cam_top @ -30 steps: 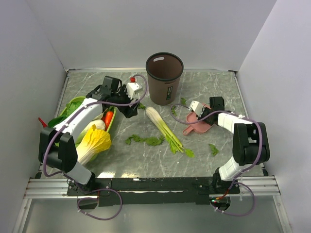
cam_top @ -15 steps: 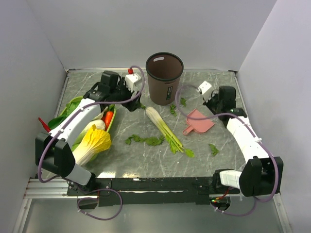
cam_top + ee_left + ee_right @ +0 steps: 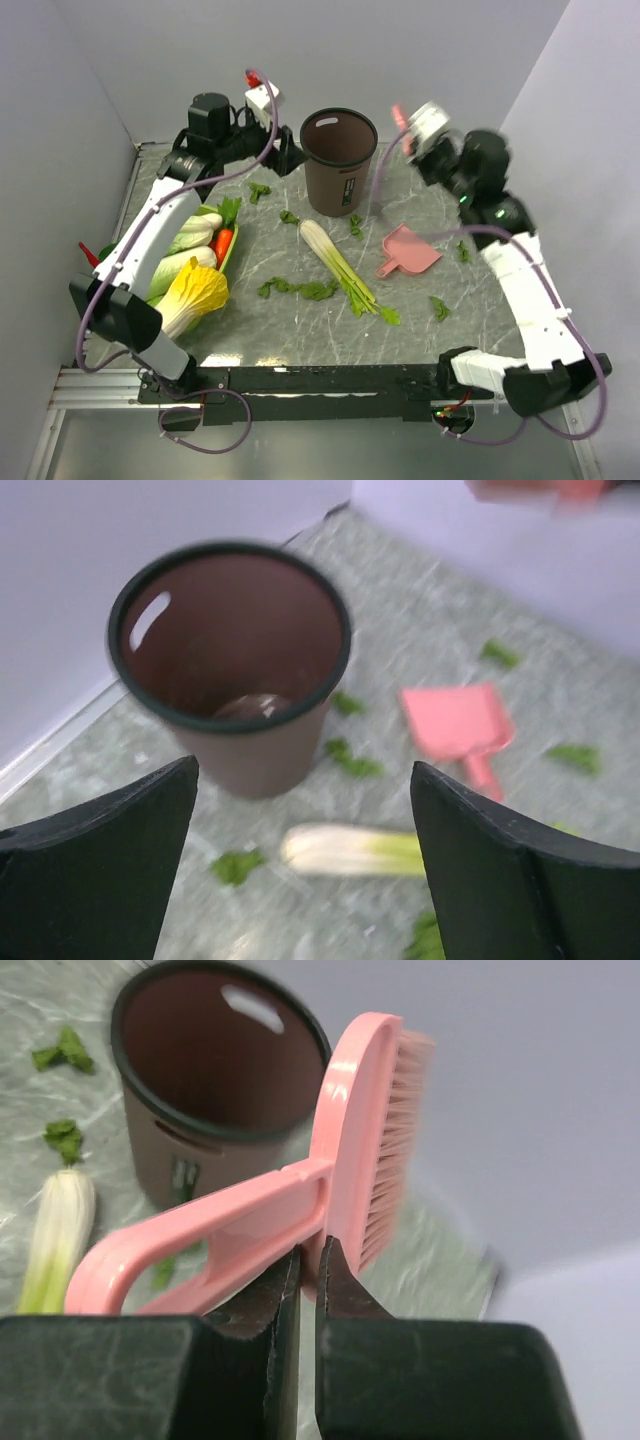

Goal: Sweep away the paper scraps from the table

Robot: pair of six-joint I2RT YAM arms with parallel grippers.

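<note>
At the left edge of the surface (image 3: 270, 335) a yellow-green cabbage (image 3: 195, 290) lies among other vegetables.

I note the left tool (image 3: 302, 770) raised off the surface beside the brown bin (image 3: 338, 160). Its jaws stand wide apart and grip nothing. In its wrist view the bin stands upright beyond the gap, untouched.

The paper scraps (image 3: 297, 289) lie on the surface. The main cluster is near the centre front, just left of the leek-like stalk (image 3: 338, 265). Single bits lie left of the bin's foot, between the bin and the pink dustpan (image 3: 410, 250), just right of the dustpan, and toward the right front.

The dustpan rests flat on the surface, right of the stalk and apart from both tools.

The right tool (image 3: 308, 1260) hangs high over the far right corner, blurred in the top view. Its jaws are clamped on the handle of a pink brush (image 3: 370, 1130), with the brush head above the fingertips and well clear of the surface.
</note>
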